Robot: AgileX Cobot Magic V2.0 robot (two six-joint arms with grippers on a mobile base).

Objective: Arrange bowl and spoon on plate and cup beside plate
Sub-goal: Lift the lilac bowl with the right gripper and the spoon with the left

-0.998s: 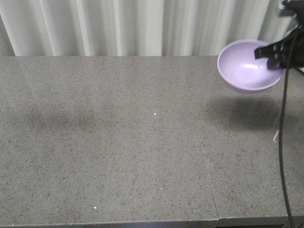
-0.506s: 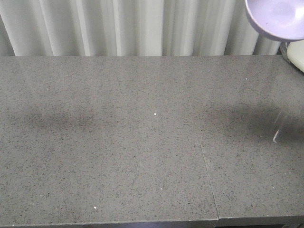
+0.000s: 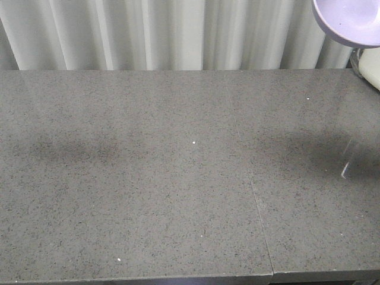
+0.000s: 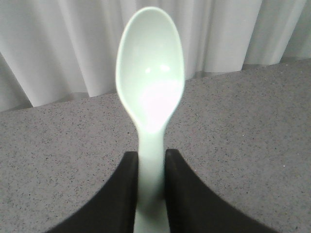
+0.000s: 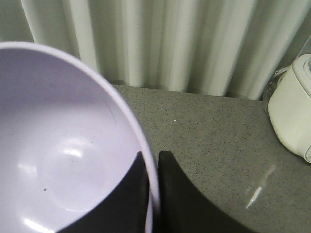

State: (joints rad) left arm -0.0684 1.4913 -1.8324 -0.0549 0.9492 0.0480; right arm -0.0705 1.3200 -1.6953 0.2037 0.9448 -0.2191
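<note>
The lilac bowl (image 3: 350, 21) hangs high at the top right corner of the front view, partly cut off by the frame. In the right wrist view my right gripper (image 5: 153, 162) is shut on the bowl (image 5: 63, 160), one finger inside the rim and one outside. In the left wrist view my left gripper (image 4: 150, 162) is shut on the handle of the mint-green spoon (image 4: 150, 73), whose scoop points away over the grey table. Neither gripper shows in the front view. The plate and the cup are out of view.
The grey speckled table (image 3: 148, 178) has a seam (image 3: 255, 190) running front to back right of centre. A white appliance (image 5: 291, 116) stands at the table's far right (image 3: 371, 68). White curtains (image 3: 166, 32) hang behind the table.
The bowl has risen from just above the table's right end to the top right corner, then edged slightly right. The right gripper that showed on it has left the front view.
</note>
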